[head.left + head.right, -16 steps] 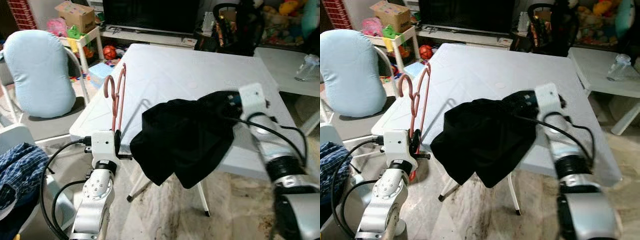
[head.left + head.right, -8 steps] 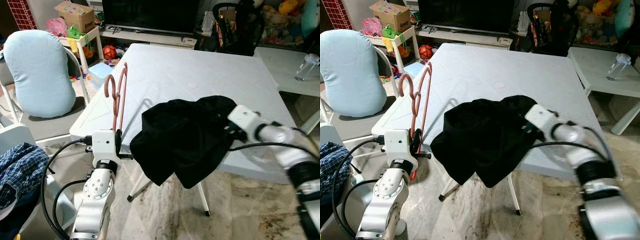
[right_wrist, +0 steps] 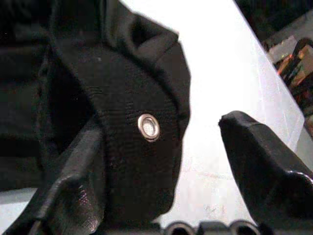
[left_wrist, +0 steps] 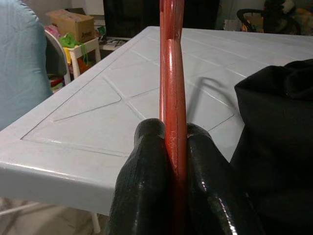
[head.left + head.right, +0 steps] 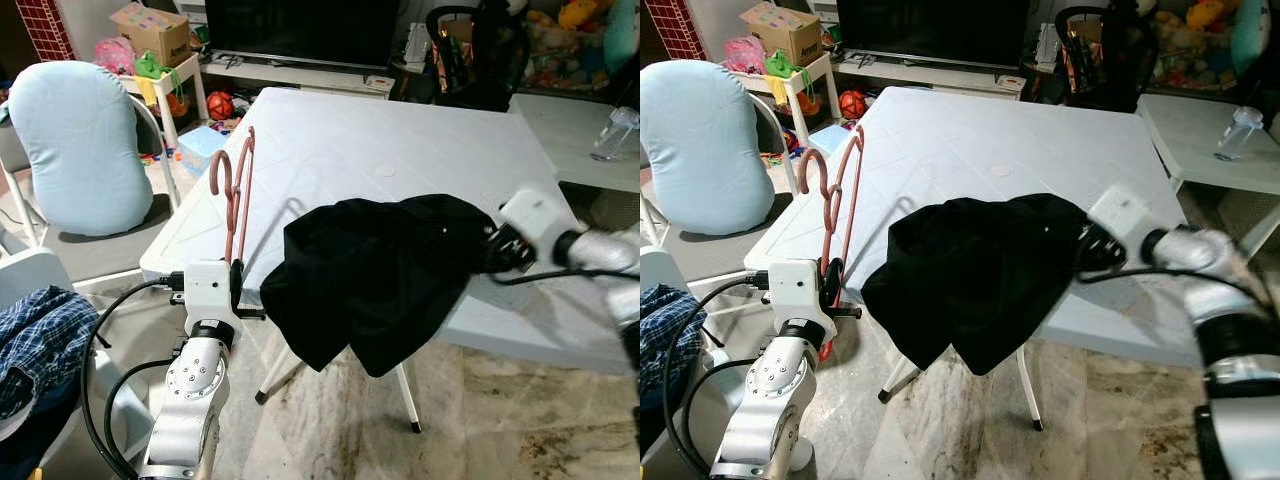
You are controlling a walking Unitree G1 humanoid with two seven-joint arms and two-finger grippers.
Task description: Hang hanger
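Note:
A red hanger stands upright at the near left edge of the white table. My left gripper is shut on the hanger's lower bar. A black garment lies crumpled on the table's front edge and hangs partly over it. At the garment's right edge sits my right gripper. In the right wrist view that gripper is open. A black hem with a metal eyelet lies between its fingers, against one finger.
A chair with a light blue cushion stands to the left, and a plaid cloth lies at the near left. A second white table with a bottle is at the right. A black chair and toys are behind.
My right arm has shifted a little and turned; its gripper still sits at the garment's right edge. The left arm and hanger have not moved.

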